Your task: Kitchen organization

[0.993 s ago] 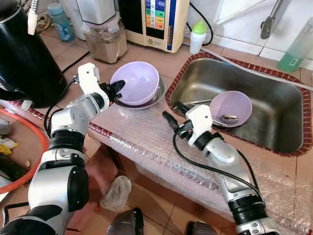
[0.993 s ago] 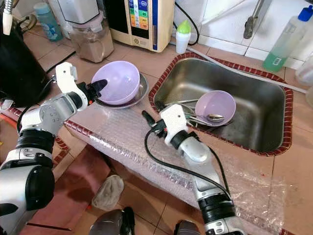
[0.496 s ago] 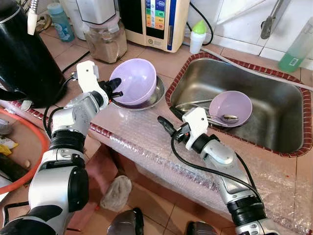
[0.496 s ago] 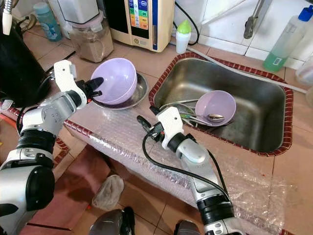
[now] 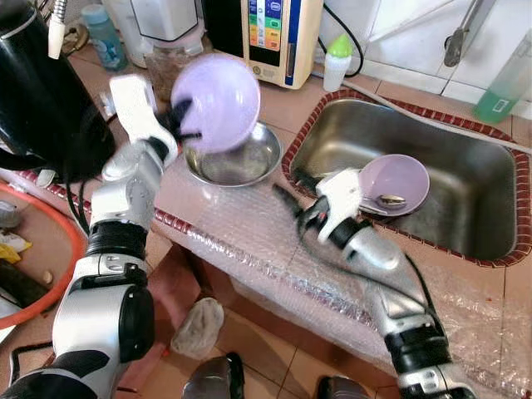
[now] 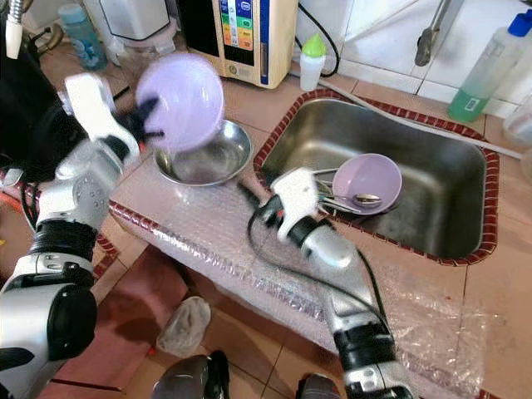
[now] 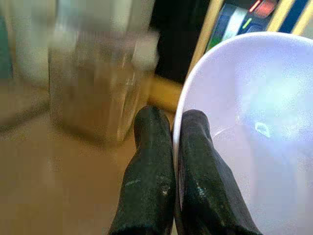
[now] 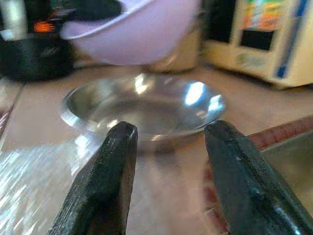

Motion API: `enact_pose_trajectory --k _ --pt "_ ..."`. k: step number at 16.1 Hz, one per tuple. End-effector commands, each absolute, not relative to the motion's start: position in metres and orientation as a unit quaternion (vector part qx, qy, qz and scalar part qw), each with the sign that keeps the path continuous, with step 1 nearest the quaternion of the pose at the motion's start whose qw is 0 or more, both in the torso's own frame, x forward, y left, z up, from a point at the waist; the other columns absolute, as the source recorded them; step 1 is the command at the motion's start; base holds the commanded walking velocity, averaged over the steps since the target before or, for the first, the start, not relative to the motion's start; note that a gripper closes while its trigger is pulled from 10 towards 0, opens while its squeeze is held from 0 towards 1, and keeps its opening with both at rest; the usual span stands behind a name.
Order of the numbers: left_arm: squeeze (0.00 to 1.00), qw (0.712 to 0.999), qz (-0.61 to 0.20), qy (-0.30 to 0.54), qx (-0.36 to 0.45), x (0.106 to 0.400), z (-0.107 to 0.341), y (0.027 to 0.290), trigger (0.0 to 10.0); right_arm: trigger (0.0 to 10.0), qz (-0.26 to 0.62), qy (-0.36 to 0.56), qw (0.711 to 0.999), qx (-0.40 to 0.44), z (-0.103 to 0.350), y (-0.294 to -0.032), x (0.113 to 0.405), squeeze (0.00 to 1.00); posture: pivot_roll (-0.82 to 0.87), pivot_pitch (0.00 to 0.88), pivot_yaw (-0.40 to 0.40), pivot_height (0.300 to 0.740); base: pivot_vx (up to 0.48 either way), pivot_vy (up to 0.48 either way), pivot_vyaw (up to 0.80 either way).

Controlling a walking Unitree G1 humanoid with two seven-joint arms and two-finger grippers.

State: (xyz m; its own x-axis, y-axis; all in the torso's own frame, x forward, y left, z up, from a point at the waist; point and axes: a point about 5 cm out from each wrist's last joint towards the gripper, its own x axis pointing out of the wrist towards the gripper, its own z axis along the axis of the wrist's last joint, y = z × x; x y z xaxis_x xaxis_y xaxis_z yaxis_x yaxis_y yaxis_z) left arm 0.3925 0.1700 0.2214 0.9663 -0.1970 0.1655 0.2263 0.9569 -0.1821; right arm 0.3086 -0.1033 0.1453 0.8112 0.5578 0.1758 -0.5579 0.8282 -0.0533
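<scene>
1. Lilac plastic bowl (image 5: 218, 100) is up in the air on my feed, pinched at its rim by the left gripper (image 7: 172, 134), one finger inside the bowl and one outside, pressed tight on the wall. It's blurry in both eye views and tipped on its side.
2. Right under it the steel dish (image 5: 237, 160) sits on the desk (image 5: 274, 104), with nothing in it that I can see.
3. The right gripper (image 8: 168, 134) hangs low over the bubble wrap (image 5: 249, 241) at the desk's front edge, just beside the sink's near left corner. Its fingers are spread wide with nothing between them, and its wrist view looks straight at the steel dish with the lilac bowl above.
4. In the sink (image 5: 474, 199) there's a second purple bowl (image 5: 392, 180) lying tilted, with a spoon (image 5: 389, 199) and some other cutlery against it.
5. Back of the desk: a cream appliance with coloured buttons (image 5: 278, 33), a blender jar (image 5: 166, 50), a small white bottle with a green cap (image 5: 336, 60) and a blue-capped bottle (image 5: 103, 35).
6. A big black kettle-looking thing (image 5: 37, 91) stands at the left, and a green soap bottle (image 5: 505, 83) sits behind the sink.
</scene>
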Motion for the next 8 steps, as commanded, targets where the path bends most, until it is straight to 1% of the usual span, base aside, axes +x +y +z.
enact_pose_trajectory --k 1,2,4,5,7,8 --pt "0.00 0.985 -0.119 -0.109 -0.062 0.389 0.232 0.165 0.0 10.0 0.277 -0.119 0.953 0.035 0.161 -0.106 0.312 0.00 -0.01 0.069 0.077 0.740 0.000 0.000 0.00" --pt "0.00 0.981 -0.134 -0.138 -0.033 0.386 0.238 0.156 0.0 10.0 0.263 -0.131 0.954 0.065 0.170 -0.108 0.316 0.00 -0.01 0.068 0.076 0.740 0.000 0.000 0.00" --pt "0.00 0.973 -0.160 -0.164 0.008 0.380 0.241 0.140 0.0 10.0 0.248 -0.139 0.954 0.101 0.179 -0.109 0.321 0.00 -0.01 0.064 0.073 0.740 0.000 0.000 0.00" --pt "0.00 0.972 -0.163 -0.166 0.014 0.379 0.241 0.138 0.0 10.0 0.246 -0.139 0.953 0.105 0.180 -0.109 0.321 0.00 -0.01 0.064 0.073 0.740 0.000 0.000 0.00" --pt "0.00 0.966 -0.186 -0.177 0.030 0.373 0.238 0.125 0.0 10.0 0.232 -0.140 0.956 0.116 0.182 -0.109 0.325 0.00 -0.01 0.061 0.069 0.740 0.000 0.000 0.00" --pt "0.00 0.962 -0.207 -0.177 0.036 0.367 0.230 0.113 0.0 10.0 0.224 -0.140 0.955 0.135 0.184 -0.107 0.328 0.00 -0.01 0.062 0.065 0.740 0.000 0.000 0.00"
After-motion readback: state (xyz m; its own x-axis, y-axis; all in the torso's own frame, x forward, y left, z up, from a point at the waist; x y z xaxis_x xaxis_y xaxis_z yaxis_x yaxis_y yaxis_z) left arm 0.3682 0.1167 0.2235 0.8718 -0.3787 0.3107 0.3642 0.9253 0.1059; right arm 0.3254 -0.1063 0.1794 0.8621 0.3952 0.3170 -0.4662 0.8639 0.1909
